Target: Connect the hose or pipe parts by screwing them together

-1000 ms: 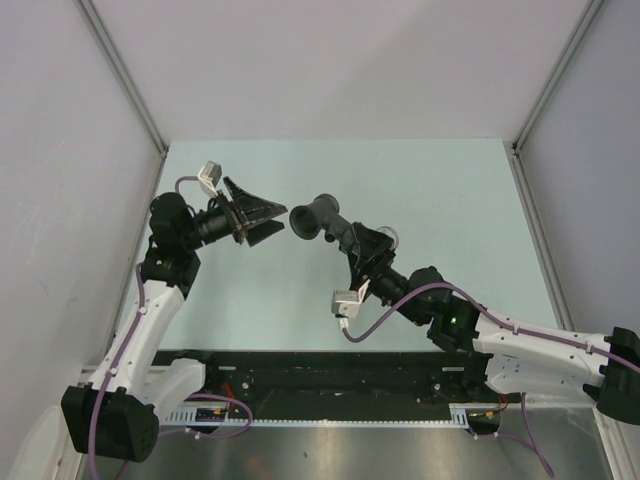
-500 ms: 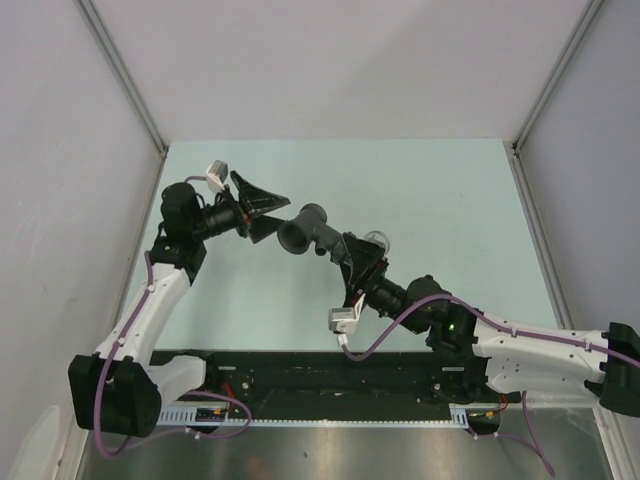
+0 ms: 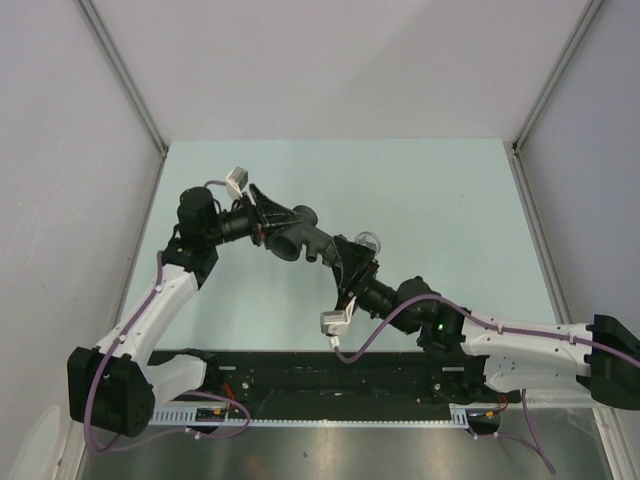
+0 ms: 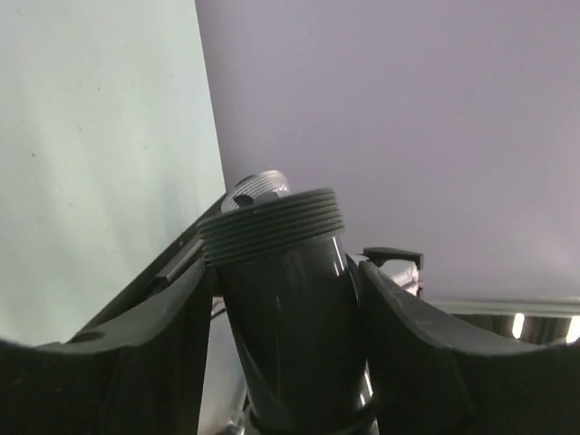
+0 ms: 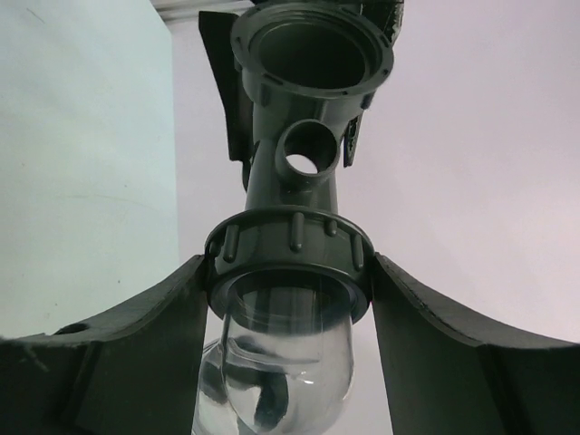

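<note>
Where the two arms meet, left of centre in the overhead view, a dark grey pipe fitting (image 3: 305, 238) hangs in the air above the pale green worktop (image 3: 430, 190), touching nothing but the grippers. On the left gripper (image 3: 285, 225) the jaws are clenched on the fitting's plain barrel, pressing both sides just short of its threaded end (image 4: 272, 227). On the right gripper (image 3: 338, 255) the jaws grasp the ribbed collar (image 5: 290, 249) at the opposite end, where a clear bowl (image 5: 285, 353) sits inside the collar. A round side branch (image 5: 308, 154) opens between the two grips. Judging by this, the parts are already mated and held at both ends for twisting. Whether the collar is fully tight cannot be told. No other fitting is in sight.
</note>
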